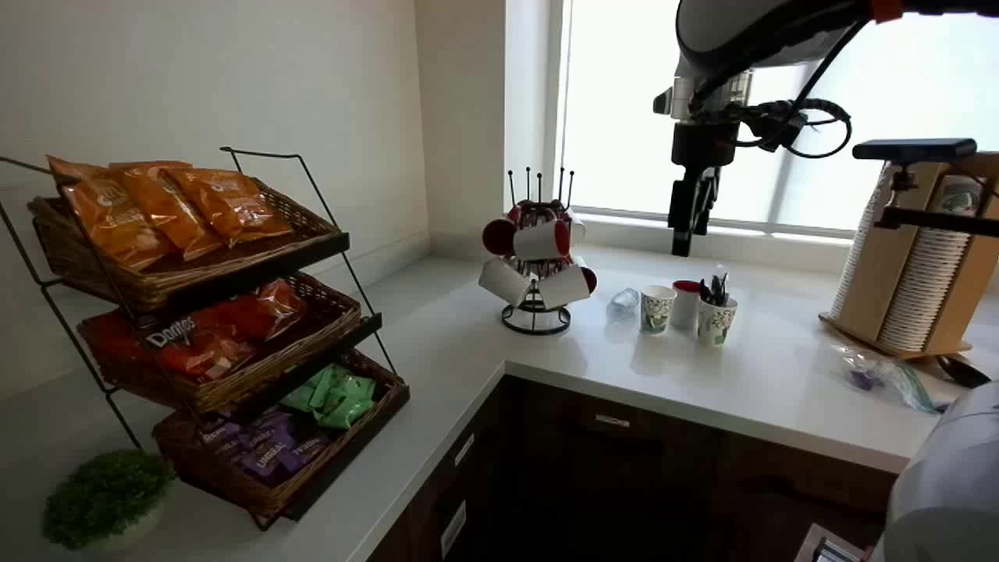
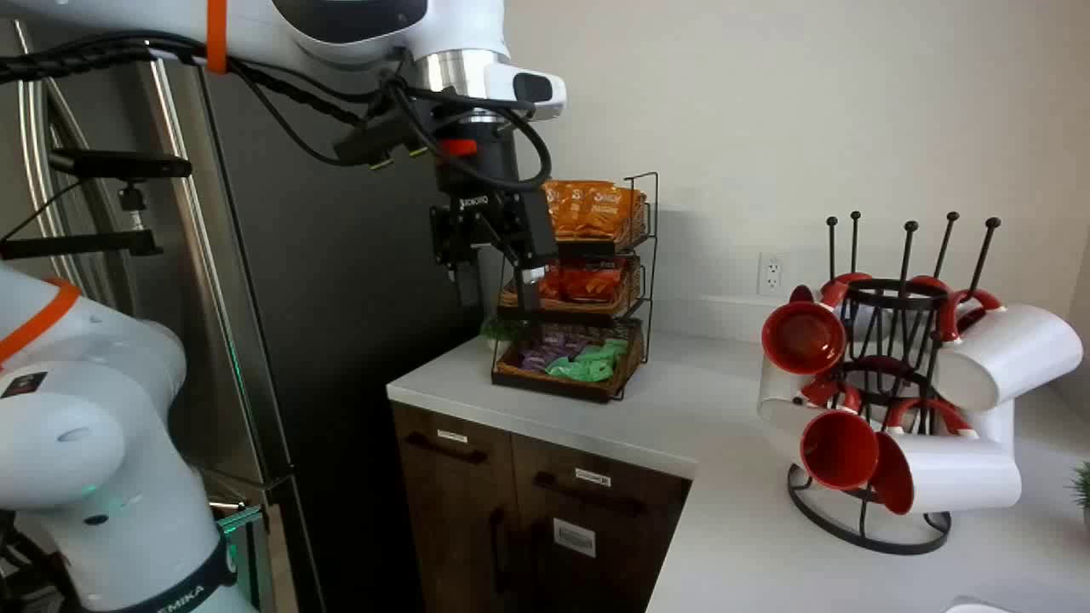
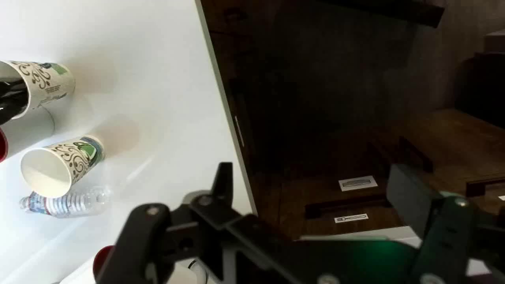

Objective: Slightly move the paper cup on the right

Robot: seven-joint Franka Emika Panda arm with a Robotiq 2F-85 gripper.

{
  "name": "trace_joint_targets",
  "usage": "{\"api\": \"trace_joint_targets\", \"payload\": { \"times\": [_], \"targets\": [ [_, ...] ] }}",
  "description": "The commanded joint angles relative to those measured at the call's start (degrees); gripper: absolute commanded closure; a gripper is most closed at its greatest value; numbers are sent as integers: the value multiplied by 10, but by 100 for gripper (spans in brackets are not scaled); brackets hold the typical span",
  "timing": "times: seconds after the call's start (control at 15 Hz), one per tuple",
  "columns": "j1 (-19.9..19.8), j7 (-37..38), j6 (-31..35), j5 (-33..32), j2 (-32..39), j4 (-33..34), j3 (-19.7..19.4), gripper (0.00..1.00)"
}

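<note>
The paper cup (image 1: 713,323) is white with a leaf print and stands upright on the counter, rightmost of a small group in an exterior view. Dark utensils stick out of its rim. It also shows at the left edge of the wrist view (image 3: 51,85). A similar paper cup (image 1: 657,311) without utensils stands upright to its left, also in the wrist view (image 3: 81,156). My gripper (image 1: 691,238) hangs high, pointing down, apart from the cups. Its fingers are spread and hold nothing in an exterior view (image 2: 498,298) and the wrist view (image 3: 311,177).
A white mug with red inside (image 1: 685,304) stands between the cups, partly hidden. A plastic bottle (image 1: 623,305) lies beside them. The mug rack (image 1: 538,273) is left of these. A wooden cup holder (image 1: 944,257) and plastic bag (image 1: 886,378) are right. A snack rack (image 2: 588,289) stands on the other counter arm.
</note>
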Motion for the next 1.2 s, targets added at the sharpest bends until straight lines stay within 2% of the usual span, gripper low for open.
{"api": "trace_joint_targets", "payload": {
  "times": [0.0,0.47,0.6,0.8,0.93,1.13],
  "targets": [
    [4,2,-2,-2,0,2,-3,0],
    [5,2,-2,-2,0,2,-3,0],
    [0,-16,3,-17,4,17,-12,0],
    [-18,-35,5,-75,14,52,-22,0],
    [-21,-82,-2,-114,32,86,-43,0],
    [-16,-165,-6,-117,65,124,-77,0]
  ]
}}
